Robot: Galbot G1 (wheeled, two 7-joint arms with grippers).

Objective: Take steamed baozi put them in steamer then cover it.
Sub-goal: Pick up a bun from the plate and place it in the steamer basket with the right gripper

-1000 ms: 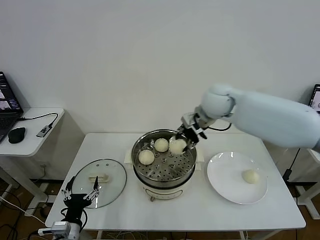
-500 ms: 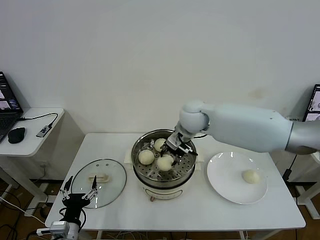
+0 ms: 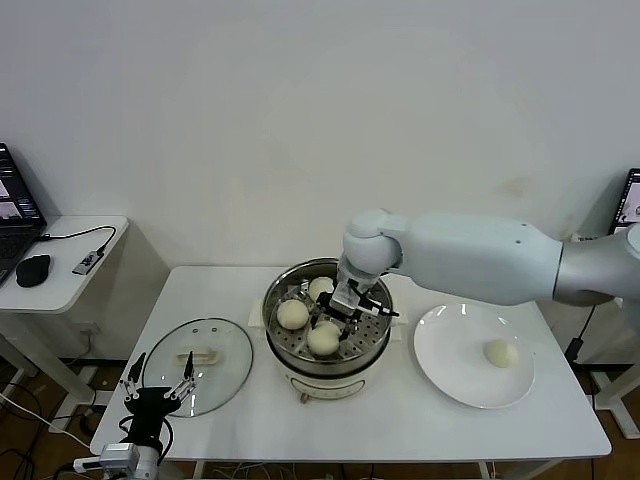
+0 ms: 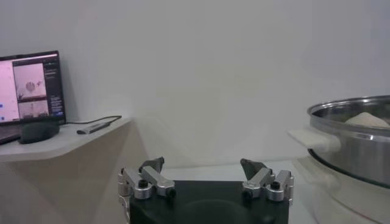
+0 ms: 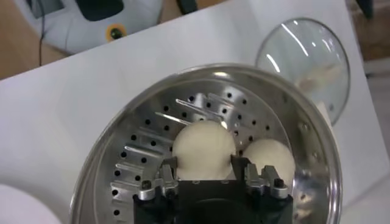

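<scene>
**Third bun lowered onto steamer tray; right gripper around it**

Since a second ago the right arm has swung from the far rim of the steamer (image 3: 326,325) across and down into the pot, and the bun it carried above that rim now sits low on the perforated tray, nearer the front. The left arm has not shifted.

Right gripper (image 3: 336,318): inside the pot, pointing down at the tray. In the right wrist view the fingers (image 5: 167,175) stand on either side of the carried bun (image 5: 203,148), close against its flanks; whether they still pinch it or have just slackened cannot be told. The bun appears to rest on the tray.

Steamed baozi: three are in the steamer, namely the one at the gripper, a second (image 3: 292,314) toward the left side of the tray, and a third (image 3: 320,288) toward the back. The fourth (image 3: 500,352) lies on the white plate (image 3: 450,375) to the right of the steamer, well apart from the arm.

Cover (image 3: 198,365): lying flat on the white table (image 3: 400,420), left of the steamer, handle up, untouched.

Left gripper (image 3: 159,386): parked low at the table's front-left edge, just before the cover, fingers (image 4: 152,165) spread wide, holding nothing.
</scene>
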